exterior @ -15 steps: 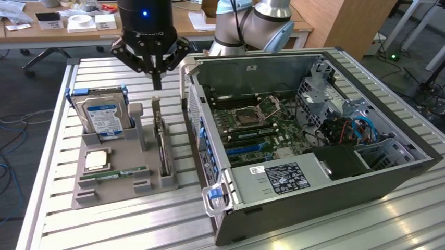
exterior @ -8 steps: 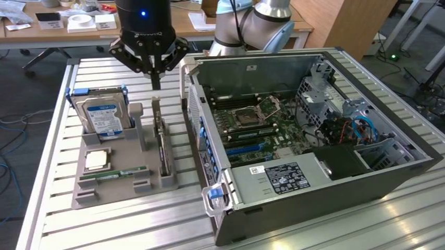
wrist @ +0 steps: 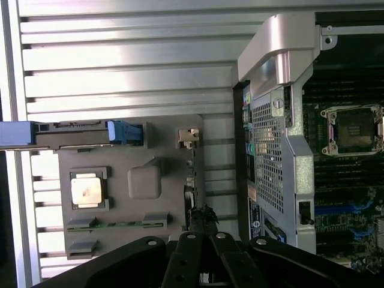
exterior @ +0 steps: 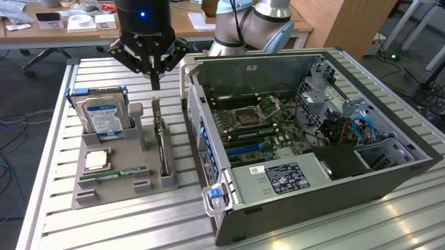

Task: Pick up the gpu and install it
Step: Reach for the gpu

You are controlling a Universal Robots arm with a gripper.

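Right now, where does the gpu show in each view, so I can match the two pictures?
Exterior view: the gpu stands on edge in the grey holder tray, along the tray's side nearest the computer case.
Wrist view: the gpu is a thin edge between the tray's raised grey block and the case wall.
Shared landmark: the square silver processor in the tray.

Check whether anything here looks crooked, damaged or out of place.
Nothing stands out. The gpu stands on edge and the hard drive upright in the grey tray; the computer case lies open.
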